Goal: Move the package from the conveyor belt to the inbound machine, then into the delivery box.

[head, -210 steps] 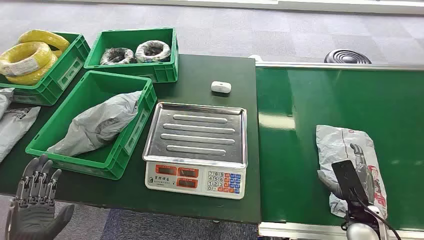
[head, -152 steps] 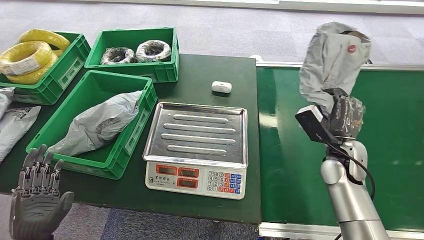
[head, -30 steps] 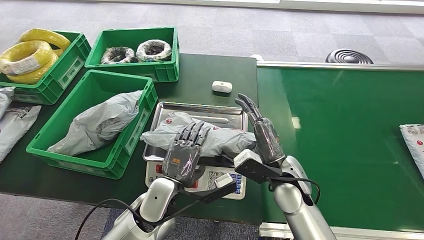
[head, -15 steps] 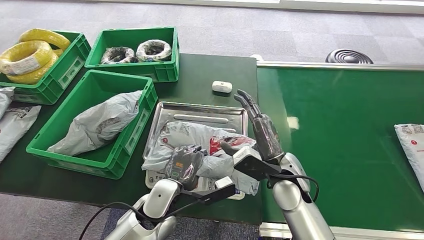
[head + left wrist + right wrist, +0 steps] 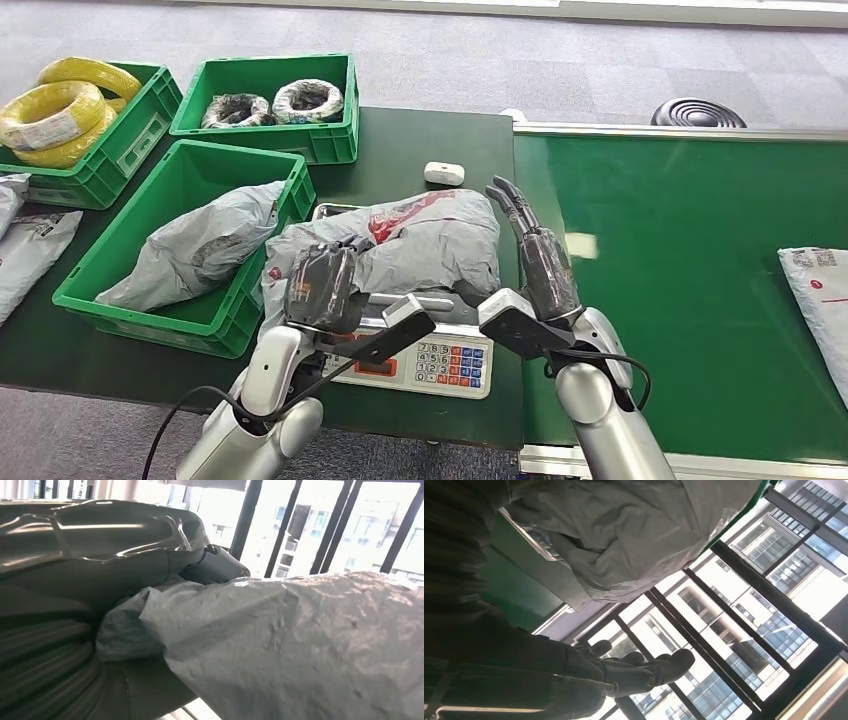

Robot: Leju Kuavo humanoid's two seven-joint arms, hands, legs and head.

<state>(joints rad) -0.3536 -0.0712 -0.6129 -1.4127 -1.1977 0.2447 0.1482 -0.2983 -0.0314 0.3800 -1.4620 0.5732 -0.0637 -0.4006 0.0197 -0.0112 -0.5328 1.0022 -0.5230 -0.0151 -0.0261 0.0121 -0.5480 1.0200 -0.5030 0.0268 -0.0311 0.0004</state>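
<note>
A crumpled grey package [image 5: 410, 245] with red print hangs lifted over the steel scale [image 5: 440, 352]. My left hand [image 5: 322, 283] grips its near left end; in the left wrist view the thumb [image 5: 215, 565] lies against the grey package [image 5: 300, 645]. My right hand [image 5: 535, 255] stands beside the package's right edge, fingers stretched out and apart, holding nothing. In the right wrist view the grey package [image 5: 639, 535] hangs above the scale's tray [image 5: 536, 545], apart from the fingers [image 5: 659, 667]. A second grey package [image 5: 818, 305] lies on the green conveyor belt [image 5: 690, 250] at the far right.
A green bin [image 5: 120, 310] left of the scale holds another grey package [image 5: 195, 250]. Two more green bins [image 5: 330, 140] at the back hold coiled wire. A small white device [image 5: 443, 173] lies behind the scale. More grey bags [image 5: 25, 250] lie at the far left.
My left hand has closed on the package and raised it off the scale tray, tipping it up and leftward. The right hand stays open beside it. The package on the belt has come slightly nearer.
</note>
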